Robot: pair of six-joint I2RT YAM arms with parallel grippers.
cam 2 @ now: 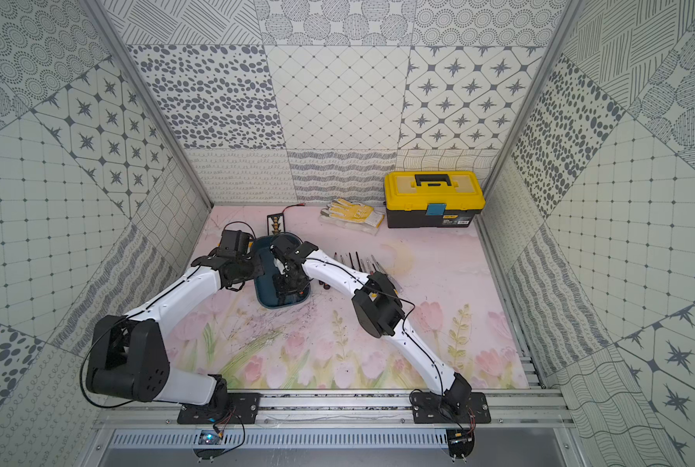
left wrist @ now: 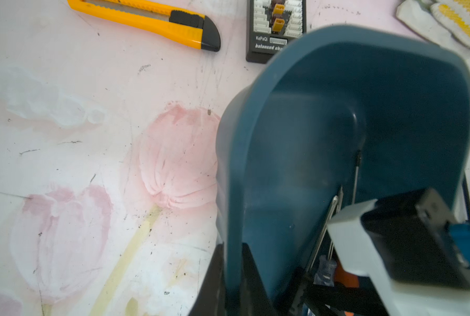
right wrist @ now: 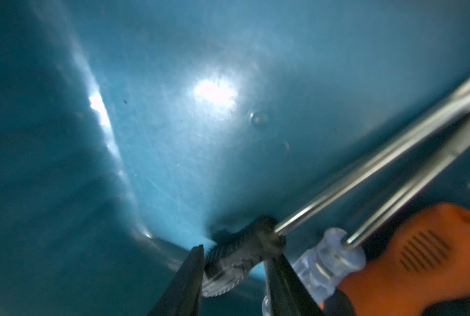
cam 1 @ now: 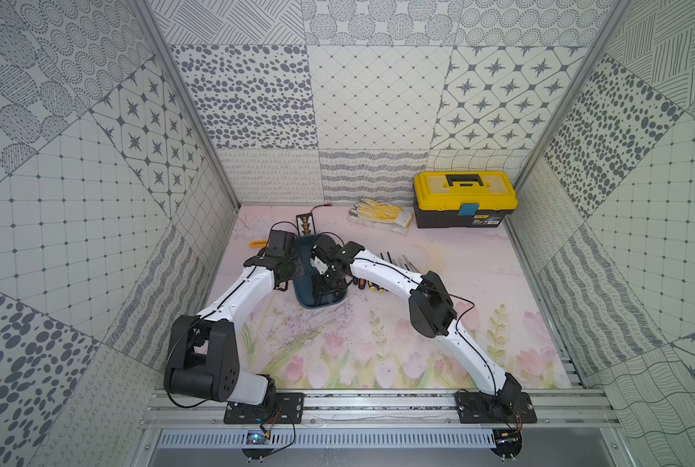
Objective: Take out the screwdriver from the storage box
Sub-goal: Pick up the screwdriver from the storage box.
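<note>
only right wrist view shows right gripper [right wrist: 236, 253] flanking screwdriver [right wrist: 324, 197] inside storage box [right wrist: 173, 136].

Arms inward, wrists low (left jaws clamped)

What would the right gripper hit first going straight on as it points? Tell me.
The black screwdriver handle, lying between the right gripper's fingers; whether they press it yet is unclear. Beyond it, probably the storage box floor, seemingly close.
</note>
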